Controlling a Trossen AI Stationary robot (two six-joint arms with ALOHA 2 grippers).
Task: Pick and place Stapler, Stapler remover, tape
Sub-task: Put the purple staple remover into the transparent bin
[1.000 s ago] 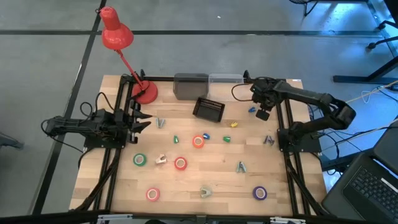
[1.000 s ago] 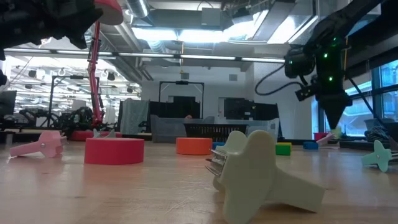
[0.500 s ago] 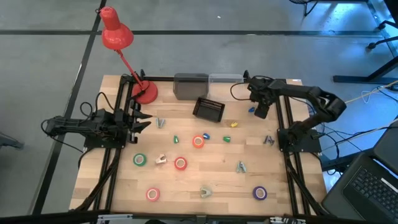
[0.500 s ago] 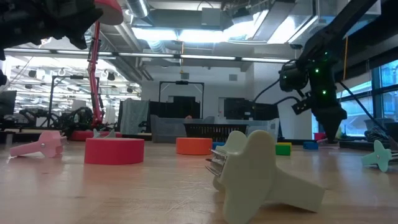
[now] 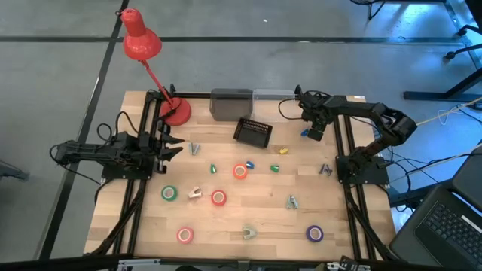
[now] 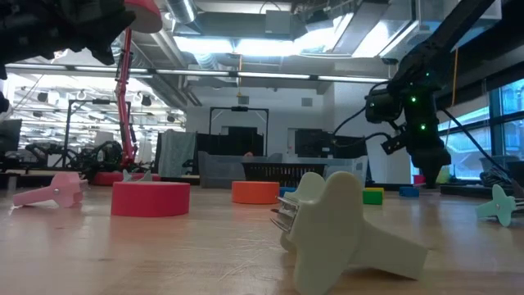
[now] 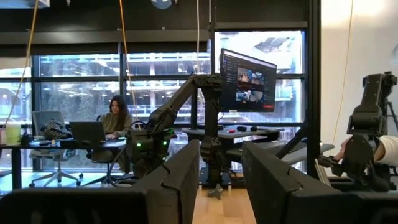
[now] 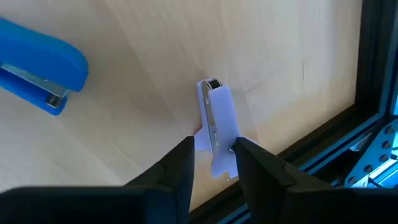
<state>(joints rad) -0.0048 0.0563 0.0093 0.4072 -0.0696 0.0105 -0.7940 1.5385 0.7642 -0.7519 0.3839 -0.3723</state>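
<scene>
My right gripper points down at the table's far right and is part open above a small pale purple stapler remover that lies flat on the wood. The arm hides this stapler remover in the high view. A blue stapler lies just beside it. Rolls of tape rest flat mid-table: green, orange, red, purple. A pale green stapler remover lies near the front edge. My left gripper waits open at the left side, raised off the table. My right gripper holds nothing yet; its parted fingers are over the pale purple stapler remover's wider end. The fingers come from above, steeply slanted, and hang over the stapler remover. The stapler remover lies flat on the table.
A black basket, a grey bin and a clear bin stand at the far edge, a red lamp at the far left. The dark frame rail runs close beside the right gripper. More small staplers and removers lie scattered mid-table.
My right gripper has come down toward the table beside the blue stapler and shifted slightly toward the far edge, tipping more steeply downward. My left arm has kept still.
</scene>
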